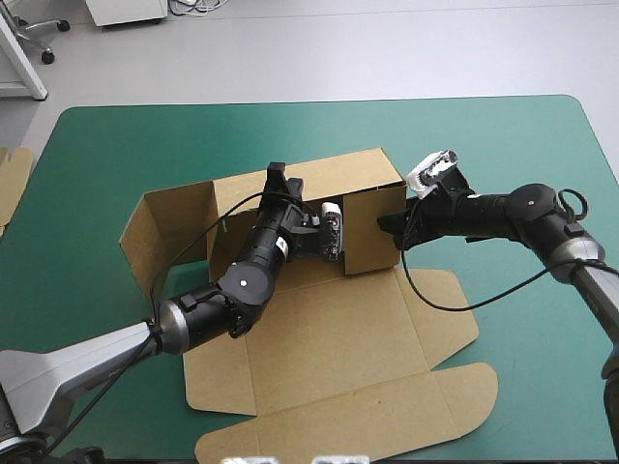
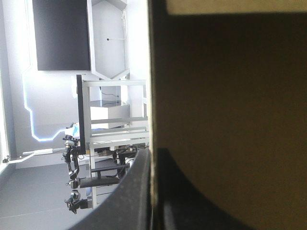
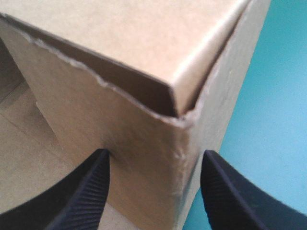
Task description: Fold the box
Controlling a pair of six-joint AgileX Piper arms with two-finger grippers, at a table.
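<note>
While its lid (image 1: 338, 387) is lying flat toward the bottom of the frame in the high view, the box (image 1: 290, 193) is sitting at the middle of the table (image 1: 513, 135), with its walls standing up farther back. Judging by this, the walls are being raised and tucked, and the right-hand end is the part being worked on. The left arm is coming in from the lower left corner, bending at the elbow over the tray floor and turning its wrist toward frame right. The left gripper (image 1: 340, 242) is clamping the top edge of the long back wall. In its own wrist view, the left gripper (image 2: 152, 155) is clamping on the box, with a thin edge of board running up between the black fingers (image 2: 127, 201). The right arm is stretching in low from the right edge of the frame, and the right gripper (image 1: 392, 224) is meeting the box's right-hand corner. Up close, the right gripper (image 3: 156, 160) is standing parted, its fingers (image 3: 88, 191) straddling the corner without pinching it. The next move is probably calling for the left hand to keep holding the back wall while the right one is moving the end flap. Farther off, at the left edge of the table, a strip of spare board (image 1: 14, 179) is lying idle.
</note>
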